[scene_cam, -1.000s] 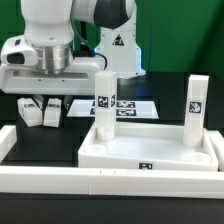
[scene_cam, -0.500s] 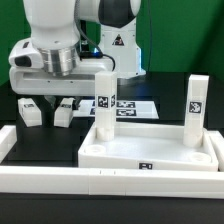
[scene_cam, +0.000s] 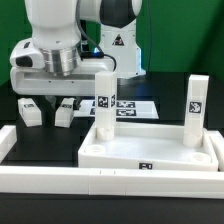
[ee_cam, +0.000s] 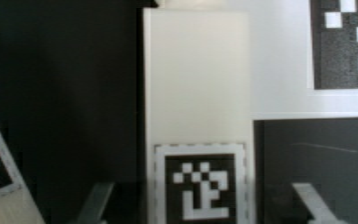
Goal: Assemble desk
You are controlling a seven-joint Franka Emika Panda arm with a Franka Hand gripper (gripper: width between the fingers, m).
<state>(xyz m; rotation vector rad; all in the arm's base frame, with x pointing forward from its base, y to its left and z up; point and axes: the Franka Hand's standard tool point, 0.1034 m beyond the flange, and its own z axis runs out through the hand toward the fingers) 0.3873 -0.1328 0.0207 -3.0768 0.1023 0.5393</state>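
Note:
The desk's white tabletop (scene_cam: pixel 150 148) lies tray-side up in the exterior view, with one tagged leg (scene_cam: pixel 103 98) upright at its back corner on the exterior view's left and a second leg (scene_cam: pixel 197 103) at the right. My gripper (scene_cam: pixel 47 112) hangs low over the black table to the left of the tabletop. In the wrist view a third white leg (ee_cam: pixel 194 90) lies flat on the black surface, its tag end between the jaws. My gripper (ee_cam: pixel 202 200) is closed on that leg.
The marker board (scene_cam: pixel 132 106) lies behind the tabletop and shows beside the lying leg (ee_cam: pixel 282 100). Long white border rails run along the front (scene_cam: pixel 100 185) and the exterior view's left (scene_cam: pixel 8 135). The robot base (scene_cam: pixel 115 45) stands at the back.
The hand has shifted slightly to the exterior view's right. It has held still for the last half second.

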